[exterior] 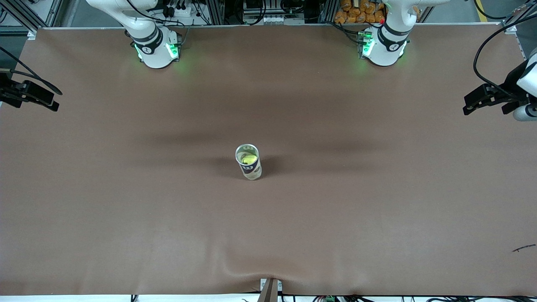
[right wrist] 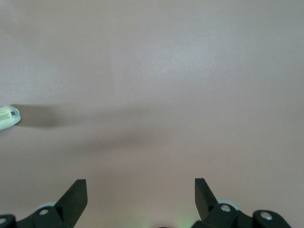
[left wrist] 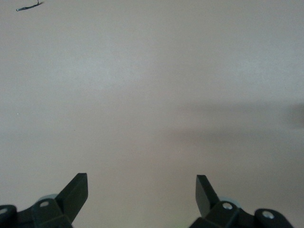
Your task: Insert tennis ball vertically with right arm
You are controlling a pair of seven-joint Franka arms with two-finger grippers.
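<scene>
Front view showed me the brown table (exterior: 126,209) with 1 can (exterior: 248,162) standing upright near its middle, well apart from both arm bases. The can's mouth was open to the top, and the tennis ball (exterior: 247,158) sat inside it, yellow-green, visible through the rim. The can had a dark band with a white mark on its side and threw a shadow on the cloth toward the left arm's end.

I saw the right gripper (exterior: 29,94) at the edge of the table on the right arm's end, up in the air over the border of the cloth. In the right wrist view its 2 fingers (right wrist: 76,194) stood wide apart with only bare cloth between them, nothing held. The bottom end of the can (right wrist: 8,117) showed at the border of that view.

I saw the left gripper (exterior: 488,98) at the left arm's end, also over the border of the table. In the left wrist view its fingers (left wrist: 76,192) were spread wide too, with nothing held. A small dark scrap (exterior: 523,248) lay on the cloth at that end, nearer to the front camera.
</scene>
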